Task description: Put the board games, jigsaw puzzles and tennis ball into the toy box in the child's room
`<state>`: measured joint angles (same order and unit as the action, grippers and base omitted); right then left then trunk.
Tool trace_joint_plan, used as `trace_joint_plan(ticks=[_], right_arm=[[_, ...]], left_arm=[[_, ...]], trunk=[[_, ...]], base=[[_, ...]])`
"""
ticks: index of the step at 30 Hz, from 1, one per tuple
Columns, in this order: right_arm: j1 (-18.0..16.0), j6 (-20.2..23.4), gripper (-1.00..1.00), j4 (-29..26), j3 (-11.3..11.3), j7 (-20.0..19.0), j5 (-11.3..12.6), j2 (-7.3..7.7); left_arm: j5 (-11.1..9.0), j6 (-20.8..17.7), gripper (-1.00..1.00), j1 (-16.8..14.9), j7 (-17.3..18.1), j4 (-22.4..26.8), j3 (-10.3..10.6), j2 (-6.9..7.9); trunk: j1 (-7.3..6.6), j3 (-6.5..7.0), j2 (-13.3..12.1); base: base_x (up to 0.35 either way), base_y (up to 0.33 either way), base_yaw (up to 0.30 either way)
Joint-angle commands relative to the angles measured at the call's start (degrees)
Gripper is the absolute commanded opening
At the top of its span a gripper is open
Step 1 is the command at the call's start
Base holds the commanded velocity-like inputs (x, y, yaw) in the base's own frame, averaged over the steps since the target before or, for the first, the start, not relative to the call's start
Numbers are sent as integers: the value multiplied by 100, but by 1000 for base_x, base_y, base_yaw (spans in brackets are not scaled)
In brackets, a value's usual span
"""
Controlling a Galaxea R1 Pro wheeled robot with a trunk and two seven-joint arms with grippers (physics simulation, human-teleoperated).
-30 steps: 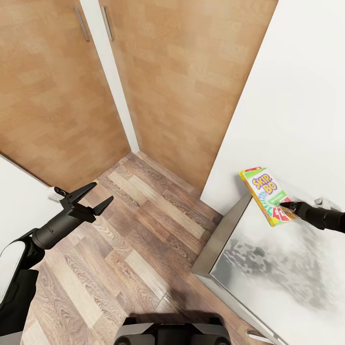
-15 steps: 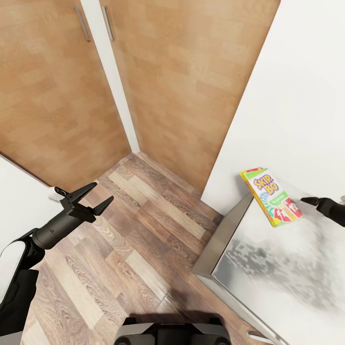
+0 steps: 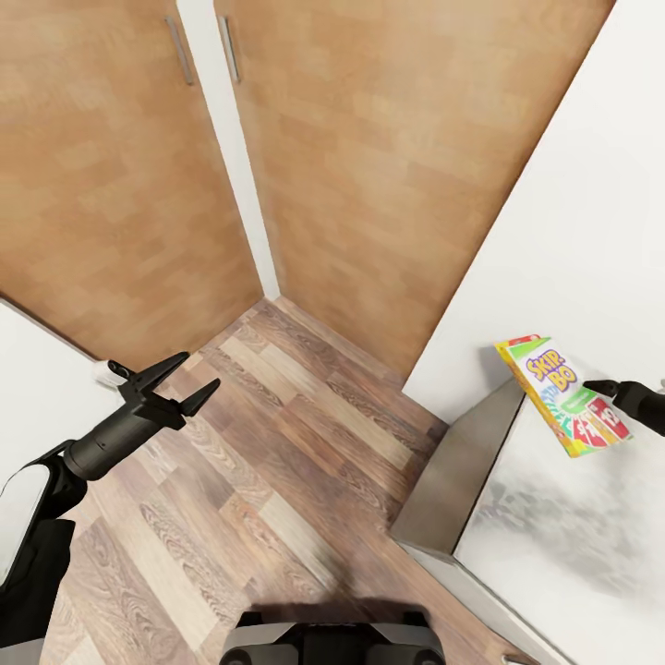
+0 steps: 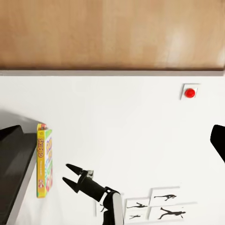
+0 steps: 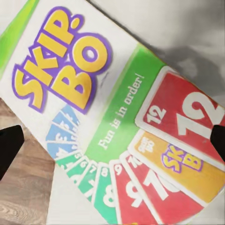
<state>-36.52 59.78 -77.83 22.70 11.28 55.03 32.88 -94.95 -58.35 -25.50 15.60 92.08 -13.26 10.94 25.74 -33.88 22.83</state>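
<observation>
The right hand [image 4: 71, 175] has its two dark fingers spread apart, holding nothing, its tips just beside the Skip-Bo board game [image 3: 565, 395], which stands tilted over the near edge of a glossy grey-topped cabinet [image 3: 563, 526] against a white wall [image 3: 591, 231]. The left hand [image 3: 185, 380] hangs open and empty above the wood plank floor [image 3: 277, 443], well apart from the game, with wooden doors [image 3: 369, 157] behind.

head view looks steeply down from above; right wrist view sits close on the skip-bo box [image 5: 112, 117]; left wrist view, farther, shares it [image 4: 44, 161].
</observation>
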Motion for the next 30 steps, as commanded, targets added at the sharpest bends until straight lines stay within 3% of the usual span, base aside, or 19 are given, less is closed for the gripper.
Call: trace_joint_plan(ticks=[1,7,22,27,30], right_arm=[[-4,22,100,-11,4,57,60,-3],[-4,22,100,-67,5,40,60,-9],[11,22,100,-363,25,-24,53,28],[12,22,100,-397,25,-27,52,33],[13,22,100,-467,27,-27,49,35]], left_arm=[[47,-19,100,-5,39,-8,-4,0],[95,-19,100,-13,13,-24,-2,-6],[645,-2,100,-40,-14,-42,12,-55],[881,10,100,-48,-19,-47,21,-79],[1199,22,100,-68,-21,-67,27,-163]], trunk=[[4,-7,9],[4,-7,9],[4,40,9],[4,64,9],[4,79,9]], base=[[124,258,0],[125,261,0],[137,233,-129],[51,71,-234],[25,34,-243]])
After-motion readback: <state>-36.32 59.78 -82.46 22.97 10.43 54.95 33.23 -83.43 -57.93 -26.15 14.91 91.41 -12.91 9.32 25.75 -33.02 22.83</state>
